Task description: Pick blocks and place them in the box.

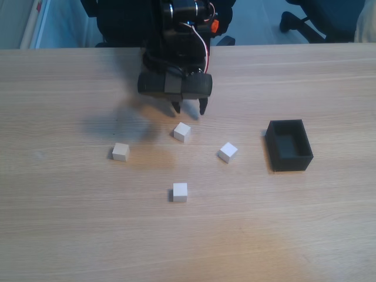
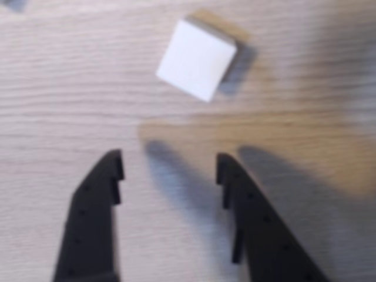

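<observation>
Item 1, desk (image 1: pixel 64 223): light wood-grain surface, carrying every listed thing in the fixed view.

Item 2, leftmost block (image 1: pixel 120 151): plain white cube, lay on the desk well to the left of the box, apart from the other cubes.

Item 3, upper block (image 1: pixel 182 132): white cube, turned at an angle, sat left of the box and farther back than it, just in front of the fingers without touching them. In the wrist view the same cube (image 2: pixel 196 59) appeared beyond the fingertips, rotated corner-on, casting a shadow to its right.

Item 4, front block (image 1: pixel 180 192): white cube, the nearest to the camera, left of the box and nearer the front edge of the desk.

Item 5, gripper (image 1: pixel 189 108): black, on a black arm with red and white wiring, hung above the desk left of the box. Fingers (image 2: pixel 97 194) were spread apart, grasping nothing; bare wood showed between them in the wrist view.

Item 6, right block (image 1: pixel 228 151): white cube, angled, the closest of the four to the box, near its left wall but apart from it.

Item 7, box (image 1: pixel 291 161): small, black, open-topped, thin-walled, stood at the right of the group. Its interior looked dark, with no cube seen inside.

Item 8, chair base (image 1: pixel 299 20): dark, beyond the far edge of the desk, behind the box.
</observation>
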`<state>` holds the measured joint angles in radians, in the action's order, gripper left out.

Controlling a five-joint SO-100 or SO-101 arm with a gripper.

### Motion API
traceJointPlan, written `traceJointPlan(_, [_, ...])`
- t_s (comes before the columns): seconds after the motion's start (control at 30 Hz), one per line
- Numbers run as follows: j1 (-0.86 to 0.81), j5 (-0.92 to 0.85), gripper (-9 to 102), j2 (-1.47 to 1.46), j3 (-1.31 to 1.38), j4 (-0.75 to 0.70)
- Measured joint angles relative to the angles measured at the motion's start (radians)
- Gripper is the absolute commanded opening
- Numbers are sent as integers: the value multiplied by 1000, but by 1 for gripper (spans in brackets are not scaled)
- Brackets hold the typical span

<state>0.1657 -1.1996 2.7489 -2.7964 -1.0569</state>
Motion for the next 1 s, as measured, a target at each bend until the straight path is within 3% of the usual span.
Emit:
traceJointPlan(0.23, [-31,20,21,-221,80,123])
traceJointPlan(0.67, [-66,29,20,-508,242,187])
traceJointPlan(1.0, [-106,38,12,-650,276,245])
